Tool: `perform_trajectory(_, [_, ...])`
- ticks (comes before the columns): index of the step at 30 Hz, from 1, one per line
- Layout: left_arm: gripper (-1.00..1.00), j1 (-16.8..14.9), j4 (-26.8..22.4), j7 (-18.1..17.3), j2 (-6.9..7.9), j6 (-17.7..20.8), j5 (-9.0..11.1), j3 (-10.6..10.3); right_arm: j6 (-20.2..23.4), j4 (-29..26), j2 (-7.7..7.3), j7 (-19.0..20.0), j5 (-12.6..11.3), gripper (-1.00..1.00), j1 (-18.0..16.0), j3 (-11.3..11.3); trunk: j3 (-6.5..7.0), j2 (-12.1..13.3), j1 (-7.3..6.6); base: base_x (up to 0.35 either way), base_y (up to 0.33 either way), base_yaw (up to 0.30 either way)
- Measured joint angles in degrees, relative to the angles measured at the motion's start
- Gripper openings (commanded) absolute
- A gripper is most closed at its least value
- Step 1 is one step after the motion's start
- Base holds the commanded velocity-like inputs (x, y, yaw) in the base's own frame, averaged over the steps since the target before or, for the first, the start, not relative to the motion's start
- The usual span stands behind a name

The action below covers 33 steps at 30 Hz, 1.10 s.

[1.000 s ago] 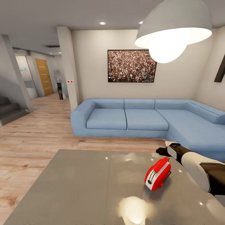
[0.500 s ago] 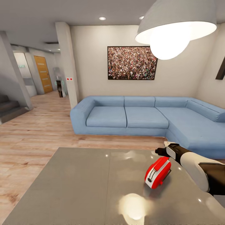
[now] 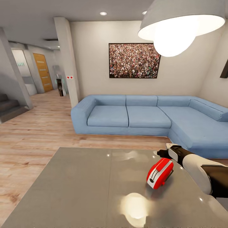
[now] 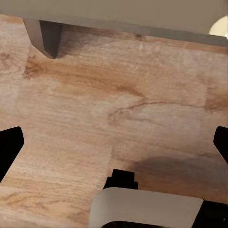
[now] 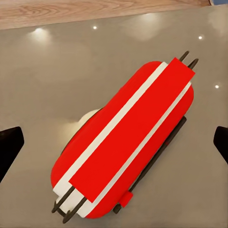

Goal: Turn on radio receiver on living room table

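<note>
The camera has crept closer to the desk [image 3: 79, 186]. The red radio [image 3: 160, 173] stands just beneath the right pincer [image 3: 163, 153], fingers spread wide, ready to descend.

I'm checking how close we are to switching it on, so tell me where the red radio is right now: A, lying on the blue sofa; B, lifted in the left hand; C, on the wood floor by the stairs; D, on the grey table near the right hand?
D: the radio receiver rests on the glossy grey table, just in front of the right hand, which is not holding it.
</note>
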Motion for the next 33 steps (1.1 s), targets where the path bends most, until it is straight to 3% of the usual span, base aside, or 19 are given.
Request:
perform_trajectory(16, [1.0,0.0,0.07,-0.18,0.2,-0.04,-0.48,-0.21,-0.01,0.0,-0.03,0.0,-0.04,1.0,0.0,-0.01,-1.42,0.0,0.0,0.002,0.0,0.0])
perform_trajectory(33, [1.0,0.0,0.16,0.0,0.33,0.05,-0.44,-0.03,-0.08,0.0,-0.17,-0.04,-0.09,1.0,0.0,-0.04,-1.5,0.0,0.0,0.079,-0.02,0.0])
